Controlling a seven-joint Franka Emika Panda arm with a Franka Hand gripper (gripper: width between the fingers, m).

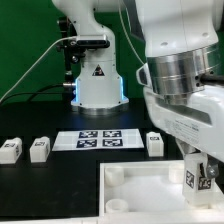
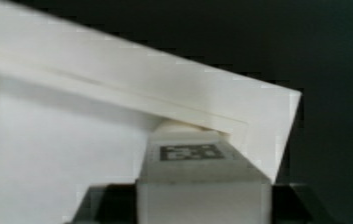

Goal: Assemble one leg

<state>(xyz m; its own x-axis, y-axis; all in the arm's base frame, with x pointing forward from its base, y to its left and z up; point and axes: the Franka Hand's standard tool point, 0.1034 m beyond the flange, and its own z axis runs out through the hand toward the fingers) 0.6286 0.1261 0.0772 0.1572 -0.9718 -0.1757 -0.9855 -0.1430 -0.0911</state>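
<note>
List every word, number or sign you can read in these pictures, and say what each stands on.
No words or numbers are readable.
Triangle sign on the robot base: too small to read.
Black-and-white tags on the marker board and the leg: patterns, no text.

Jaws clamped on leg [image 1: 191,181] at corner of white panel [image 1: 135,180]. Spare legs [image 1: 10,150] [image 1: 40,149] [image 1: 155,143] in row on surface [image 1: 45,190], marker board [image 1: 100,139] among them.
</note>
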